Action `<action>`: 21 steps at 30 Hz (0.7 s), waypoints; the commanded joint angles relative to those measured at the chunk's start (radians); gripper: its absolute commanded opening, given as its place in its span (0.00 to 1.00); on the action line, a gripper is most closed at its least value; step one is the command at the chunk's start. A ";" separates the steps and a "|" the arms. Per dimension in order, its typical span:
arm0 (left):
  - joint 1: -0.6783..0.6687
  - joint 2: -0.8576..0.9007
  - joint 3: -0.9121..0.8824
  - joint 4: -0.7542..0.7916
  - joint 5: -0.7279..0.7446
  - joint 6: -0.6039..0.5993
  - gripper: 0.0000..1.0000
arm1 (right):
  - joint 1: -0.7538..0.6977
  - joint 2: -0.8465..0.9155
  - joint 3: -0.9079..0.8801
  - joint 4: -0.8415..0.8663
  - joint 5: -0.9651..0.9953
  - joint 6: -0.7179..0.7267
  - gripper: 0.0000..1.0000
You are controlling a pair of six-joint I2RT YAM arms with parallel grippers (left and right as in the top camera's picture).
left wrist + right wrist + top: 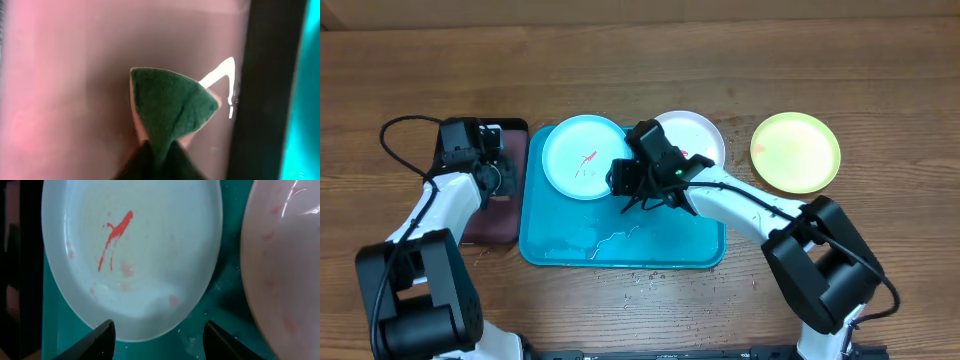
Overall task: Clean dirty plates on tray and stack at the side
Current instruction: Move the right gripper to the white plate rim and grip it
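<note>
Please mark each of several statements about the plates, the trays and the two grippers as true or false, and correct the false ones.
1. The yellow-green round plastic plate lies on the large turquoise plastic tray. False: it lies on the wooden table, right of that tray.
2. The light blue round plastic plate bears a red smear. True.
3. The right gripper is shut on the white round plastic plate. False: it is open at the light blue plate's rim, not touching the white plate.
4. The left gripper pinches a green scouring sponge over the pinkish black-rimmed tray. True.
</note>
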 commanded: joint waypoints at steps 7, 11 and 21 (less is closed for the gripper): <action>-0.001 0.093 0.024 0.006 -0.002 0.018 0.06 | 0.002 0.060 0.017 0.039 0.029 0.050 0.51; -0.001 0.060 0.026 0.001 -0.002 0.010 0.04 | 0.002 0.060 0.017 0.050 0.026 0.050 0.37; -0.001 -0.082 0.027 -0.065 -0.002 -0.012 0.52 | 0.005 0.060 0.017 0.061 0.026 0.049 0.42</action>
